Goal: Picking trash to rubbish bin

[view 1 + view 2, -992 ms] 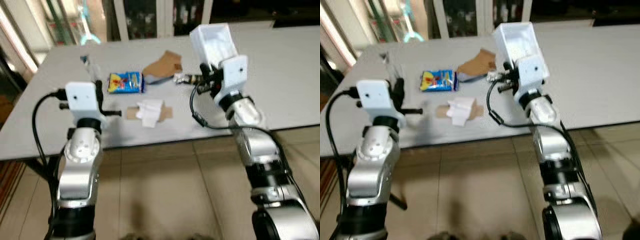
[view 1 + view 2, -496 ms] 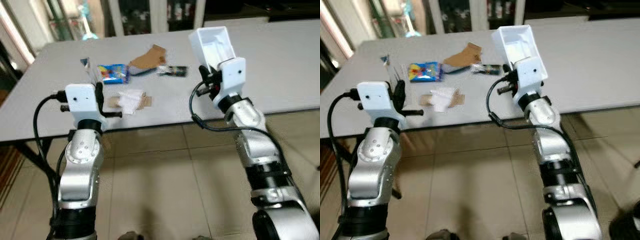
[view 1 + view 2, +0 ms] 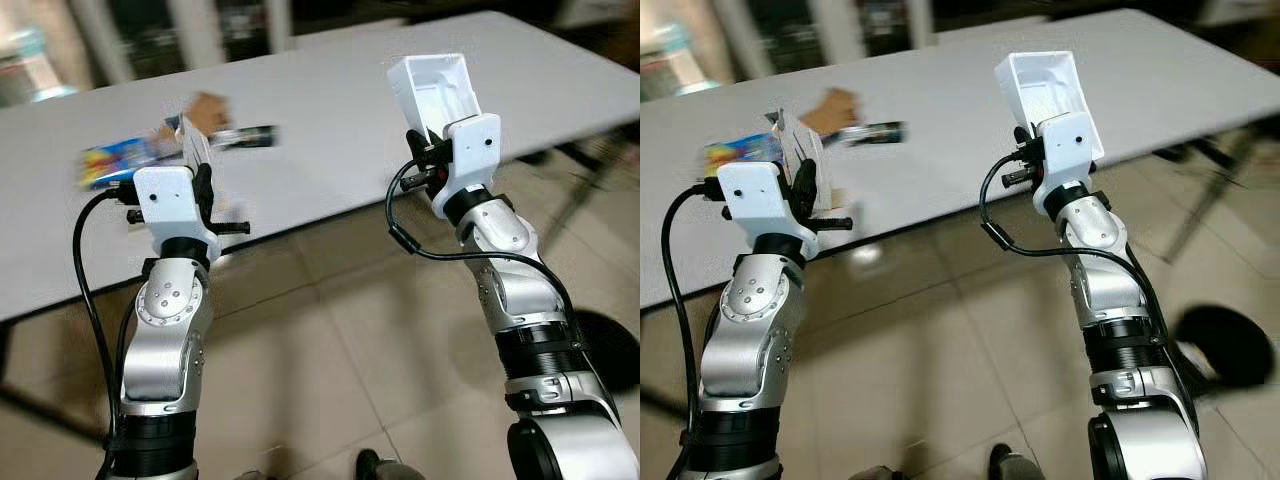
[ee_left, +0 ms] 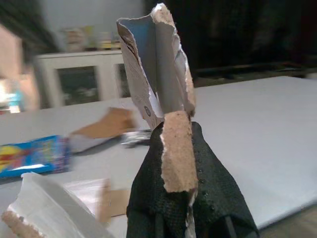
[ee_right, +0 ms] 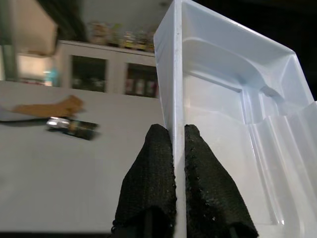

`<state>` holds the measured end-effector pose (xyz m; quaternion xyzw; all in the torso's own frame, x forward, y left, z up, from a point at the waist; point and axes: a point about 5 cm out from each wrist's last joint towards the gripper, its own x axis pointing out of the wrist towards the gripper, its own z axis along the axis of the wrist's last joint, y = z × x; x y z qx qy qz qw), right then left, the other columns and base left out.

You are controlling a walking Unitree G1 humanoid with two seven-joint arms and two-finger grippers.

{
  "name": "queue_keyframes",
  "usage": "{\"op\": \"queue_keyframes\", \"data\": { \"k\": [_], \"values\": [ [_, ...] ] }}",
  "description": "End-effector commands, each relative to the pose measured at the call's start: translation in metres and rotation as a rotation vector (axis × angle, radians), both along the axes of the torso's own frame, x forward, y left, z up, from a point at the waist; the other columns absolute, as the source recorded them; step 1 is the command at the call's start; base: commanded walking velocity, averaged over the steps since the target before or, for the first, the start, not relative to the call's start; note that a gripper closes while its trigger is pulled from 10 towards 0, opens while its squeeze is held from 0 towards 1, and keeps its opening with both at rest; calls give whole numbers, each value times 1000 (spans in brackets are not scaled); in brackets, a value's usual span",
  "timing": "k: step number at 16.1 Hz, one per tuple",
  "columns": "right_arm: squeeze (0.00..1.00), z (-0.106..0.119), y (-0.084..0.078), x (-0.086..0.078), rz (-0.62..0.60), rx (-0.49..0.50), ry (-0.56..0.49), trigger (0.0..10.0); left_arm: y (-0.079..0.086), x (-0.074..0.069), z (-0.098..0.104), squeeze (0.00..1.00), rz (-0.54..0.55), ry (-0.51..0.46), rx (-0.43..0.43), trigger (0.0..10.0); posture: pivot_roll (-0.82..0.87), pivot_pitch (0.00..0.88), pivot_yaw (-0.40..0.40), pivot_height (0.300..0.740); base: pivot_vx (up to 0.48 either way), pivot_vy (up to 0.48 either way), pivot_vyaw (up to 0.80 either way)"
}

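No writing is legible. On the grey table (image 3: 340,110) lie a blue wrapper (image 4: 29,154), brown cardboard (image 4: 106,124) and a dark packet (image 5: 72,126) – the left gripper (image 4: 178,148) pinches a torn carton scrap (image 4: 158,79) above the table's near edge; the right gripper (image 5: 171,144) clamps a white plastic tray (image 3: 1040,85) upright, nearer the robot

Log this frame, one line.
left end effector: shut on torn carton scrap | right end effector: shut on white plastic tray | table: trash remains
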<state>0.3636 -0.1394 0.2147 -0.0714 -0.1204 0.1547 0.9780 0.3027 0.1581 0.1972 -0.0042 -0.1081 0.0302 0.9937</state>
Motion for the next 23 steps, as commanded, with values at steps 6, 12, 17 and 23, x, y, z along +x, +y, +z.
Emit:
{"op": "queue_keyframes", "data": {
  "k": [6, 12, 17, 23],
  "values": [
    [0, 6, 1, -1, 3, -3, -21, 10000, -1, 2, 1, 0, -27, 10, -26, 10000, -88, 76, 66, 740, 0, 0, -775],
    [0, 7, 1, 0, 3, -3, -21, 10000, -1, 2, 0, 0, -38, 17, -30, 10000, -87, 73, 67, 740, 0, 0, -775],
    [0, 6, 0, 0, -1, -2, -20, 10000, 0, 5, 0, 0, -47, 26, -29, 10000, -88, 72, 70, 740, 0, 0, -775],
    [0, 6, 1, 0, 1, 0, -19, 10000, 1, 5, -1, 0, -51, 32, -29, 10000, -85, 71, 72, 740, 0, 0, -780]
  ]
}}
